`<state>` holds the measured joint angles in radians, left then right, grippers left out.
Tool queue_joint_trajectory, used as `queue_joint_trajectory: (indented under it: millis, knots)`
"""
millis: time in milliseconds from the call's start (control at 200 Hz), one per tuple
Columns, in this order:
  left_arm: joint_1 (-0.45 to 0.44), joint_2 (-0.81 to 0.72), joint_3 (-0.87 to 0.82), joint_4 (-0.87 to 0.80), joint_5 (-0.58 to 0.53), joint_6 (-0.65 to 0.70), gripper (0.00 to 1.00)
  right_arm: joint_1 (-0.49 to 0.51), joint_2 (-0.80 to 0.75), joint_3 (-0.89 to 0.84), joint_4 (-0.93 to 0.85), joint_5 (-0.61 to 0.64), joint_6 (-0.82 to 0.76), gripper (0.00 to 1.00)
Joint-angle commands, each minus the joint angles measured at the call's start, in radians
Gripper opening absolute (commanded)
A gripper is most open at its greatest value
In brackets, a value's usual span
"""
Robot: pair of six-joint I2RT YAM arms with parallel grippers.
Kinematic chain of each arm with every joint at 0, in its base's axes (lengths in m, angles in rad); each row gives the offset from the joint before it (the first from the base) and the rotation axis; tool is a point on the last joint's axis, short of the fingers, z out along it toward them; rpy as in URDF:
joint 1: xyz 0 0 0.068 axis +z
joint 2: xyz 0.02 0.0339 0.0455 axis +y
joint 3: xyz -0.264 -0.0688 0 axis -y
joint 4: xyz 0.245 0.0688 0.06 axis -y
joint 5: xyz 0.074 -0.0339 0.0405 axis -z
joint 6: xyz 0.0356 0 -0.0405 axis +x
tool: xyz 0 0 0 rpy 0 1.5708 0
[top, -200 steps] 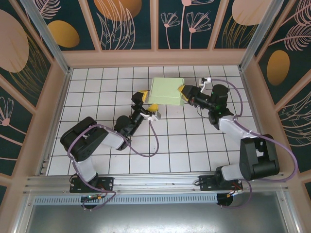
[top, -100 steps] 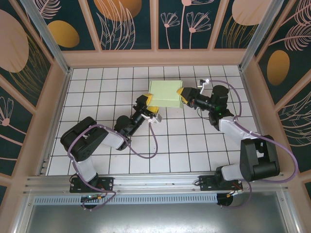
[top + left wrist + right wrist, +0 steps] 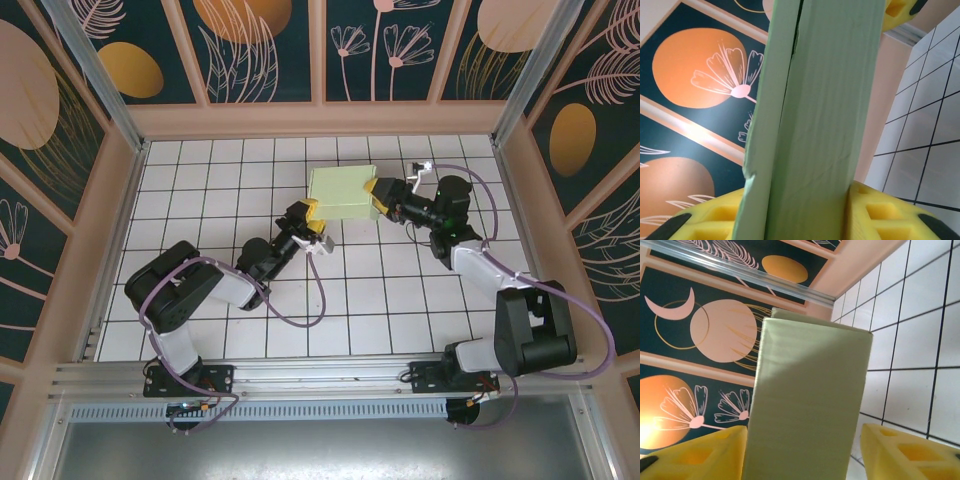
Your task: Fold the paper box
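My left tool (image 3: 309,212) is clenched on the near left corner of the paper box (image 3: 342,190), with its yellow pads (image 3: 880,220) pressing both faces of the mint card. My right tool (image 3: 375,196) straddles the box's right edge with its jaws slack, and there is a sliver of gap at one pad. The box sits over the far middle of the white tiled surface (image 3: 220,180), in front of the flowered wall panels (image 3: 260,45).
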<state>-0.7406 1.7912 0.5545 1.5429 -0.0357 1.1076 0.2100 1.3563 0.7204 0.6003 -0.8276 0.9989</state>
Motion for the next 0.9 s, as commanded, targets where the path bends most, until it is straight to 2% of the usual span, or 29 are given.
queue_joint_trajectory:
  millis: [0, 80, 200, 370, 435, 500, 581, 666, 761, 891]
  knots:
    - [0.001, -0.066, 0.010, -0.016, -0.058, -0.115, 0.33, -0.012, -0.057, -0.024, -0.013, 0.044, -0.077, 0.67]
    - [0.001, -0.112, 0.021, -0.149, -0.068, -0.190, 0.33, -0.029, -0.092, -0.031, -0.046, 0.071, -0.114, 0.68]
    - [0.010, -0.164, 0.068, -0.440, -0.059, -0.364, 0.32, -0.052, -0.158, -0.028, -0.173, 0.148, -0.207, 0.68]
    - [0.044, -0.207, 0.126, -0.769, 0.006, -0.562, 0.30, -0.056, -0.255, 0.025, -0.453, 0.328, -0.474, 0.67]
    - [0.059, -0.223, 0.133, -0.845, 0.033, -0.637, 0.24, -0.055, -0.294, 0.039, -0.516, 0.411, -0.554, 0.67]
    - [0.075, -0.243, 0.153, -0.954, 0.075, -0.723, 0.26, -0.051, -0.339, 0.040, -0.539, 0.477, -0.624, 0.67]
    - [0.081, -0.262, 0.160, -1.056, 0.094, -0.780, 0.30, -0.049, -0.385, 0.040, -0.549, 0.508, -0.696, 0.67]
    - [0.081, -0.271, 0.194, -1.181, 0.085, -0.811, 0.31, -0.046, -0.405, 0.051, -0.568, 0.486, -0.766, 0.67]
    - [0.080, -0.257, 0.294, -1.402, 0.121, -0.840, 0.31, -0.002, -0.412, 0.062, -0.572, 0.470, -0.845, 0.67]
    - [0.081, -0.268, 0.342, -1.549, 0.114, -0.874, 0.31, 0.137, -0.393, 0.069, -0.568, 0.574, -0.991, 0.67]
